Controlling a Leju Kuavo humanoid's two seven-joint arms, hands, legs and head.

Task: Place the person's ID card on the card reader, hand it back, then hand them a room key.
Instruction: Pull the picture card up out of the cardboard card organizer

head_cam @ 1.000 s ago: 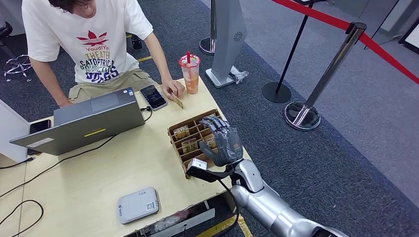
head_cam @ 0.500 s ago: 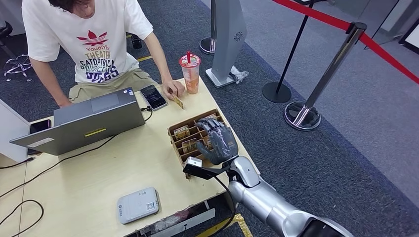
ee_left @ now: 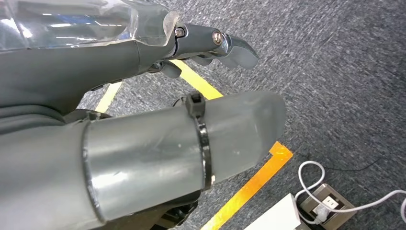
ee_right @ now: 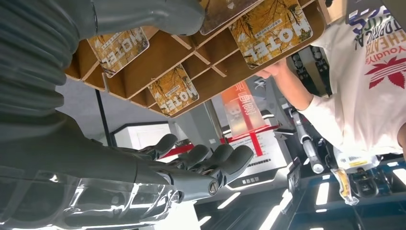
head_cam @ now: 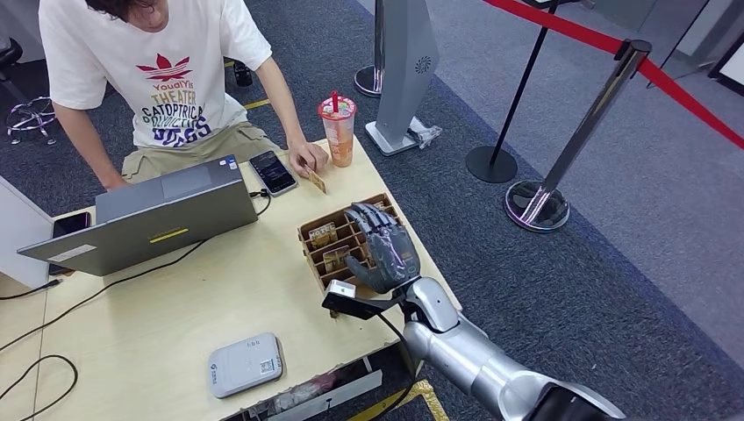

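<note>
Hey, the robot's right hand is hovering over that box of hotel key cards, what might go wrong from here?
1. The right hand hangs open over the wooden card box, whose slots look narrow, so thick fingers may pinch two key cards or none.
2. The box sits near the table edge; a sideways push might slide it off.
3. The person's hand and the drink cup stand just beyond, so a wide swing may bump them.

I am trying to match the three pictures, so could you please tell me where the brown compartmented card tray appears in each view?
Head view: brown compartmented card tray at the table's right edge, under the right hand.
Right wrist view: tray across the top, upside down, holding HOTEL cards.
Left wrist view: not in it.
Shared landmark: the person's white T-shirt.
</note>
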